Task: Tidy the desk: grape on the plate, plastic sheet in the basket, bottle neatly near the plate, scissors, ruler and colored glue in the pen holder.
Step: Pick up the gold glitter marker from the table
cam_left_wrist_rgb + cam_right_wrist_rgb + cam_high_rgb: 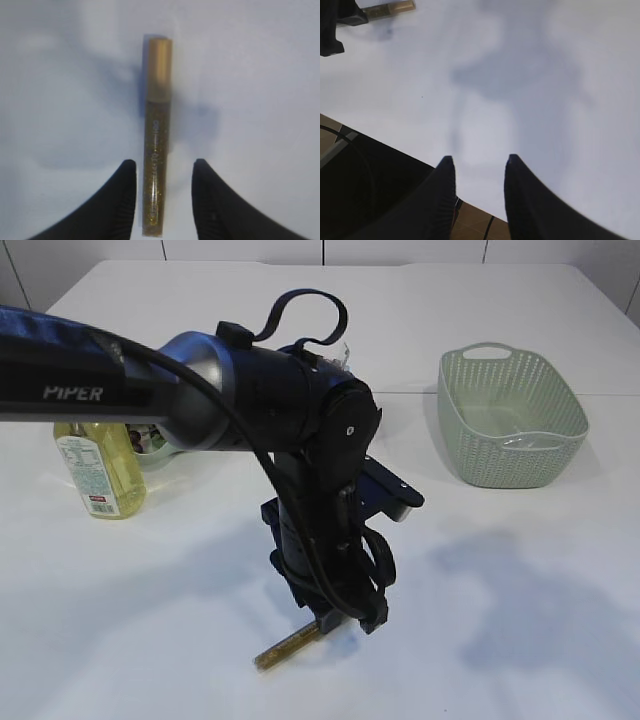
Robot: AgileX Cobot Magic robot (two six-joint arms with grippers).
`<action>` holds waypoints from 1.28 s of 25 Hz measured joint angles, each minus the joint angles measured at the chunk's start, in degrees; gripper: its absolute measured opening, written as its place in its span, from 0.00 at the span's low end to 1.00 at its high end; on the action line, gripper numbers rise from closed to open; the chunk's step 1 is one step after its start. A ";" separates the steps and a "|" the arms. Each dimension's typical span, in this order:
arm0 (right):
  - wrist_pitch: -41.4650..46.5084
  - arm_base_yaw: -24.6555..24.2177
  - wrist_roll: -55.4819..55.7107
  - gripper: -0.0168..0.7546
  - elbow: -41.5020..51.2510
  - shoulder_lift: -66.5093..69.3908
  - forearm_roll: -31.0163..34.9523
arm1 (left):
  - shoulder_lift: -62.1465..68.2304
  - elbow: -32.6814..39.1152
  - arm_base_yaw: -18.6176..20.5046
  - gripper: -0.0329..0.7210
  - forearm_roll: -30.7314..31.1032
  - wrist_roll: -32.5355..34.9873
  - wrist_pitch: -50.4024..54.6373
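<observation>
Between the two dark fingers of the left gripper lies the colored glue, a slim tube resting flat on the white table. The jaws stand apart on either side of the tube's lower end, with a sliver of table showing between each finger and the tube, so nothing is clamped. In the left wrist view the tube runs straight away from the claw: its body is clear and packed with gold glitter, with faint print along it, and its far end carries a plain matte gold cap.

From the exterior view the left arm reaches in from the left edge and bends steeply down, its gripper low over the near middle of the table, and one end of the gold tube sticks out to the near left from under it.

Right of this, the right gripper hangs over bare table near the table's edge, its fingers parted and empty; the glue tube shows in the top left corner of its view, well apart.

Farther out, a bottle of yellow liquid with a label stands upright at the left, partly behind the arm. A pale green basket sits at the far right with nothing inside it.
</observation>
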 joint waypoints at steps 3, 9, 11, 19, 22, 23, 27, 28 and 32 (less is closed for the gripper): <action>0.00 0.00 -0.03 0.38 0.00 0.00 0.00 | 0.00 0.00 0.00 0.41 0.80 0.00 -0.05; 0.00 0.00 -0.12 0.38 0.00 0.00 0.00 | 0.87 0.00 0.99 0.41 1.07 0.00 0.06; 0.00 0.00 -0.15 0.38 0.00 0.00 0.00 | 1.15 0.00 1.10 0.41 1.07 0.00 0.06; 0.00 0.00 -0.25 0.38 0.00 0.00 0.10 | 2.45 0.00 1.19 0.41 0.16 0.00 0.13; 0.00 0.00 -0.25 0.38 0.00 0.00 0.10 | 2.73 0.00 1.19 0.41 -0.84 0.00 0.13; 0.00 0.00 -0.25 0.38 0.00 0.00 0.10 | 2.70 0.00 1.19 0.41 -0.96 0.00 0.13; 0.00 0.00 -0.25 0.38 0.00 0.00 0.10 | 3.00 0.00 1.19 0.41 -1.49 0.00 0.13; 0.00 0.00 -0.25 0.38 0.00 0.00 0.10 | 3.00 0.00 1.19 0.41 -1.49 0.00 0.13; 0.00 0.00 -0.25 0.38 0.00 0.00 0.10 | 3.00 0.00 1.19 0.41 -1.49 0.00 0.13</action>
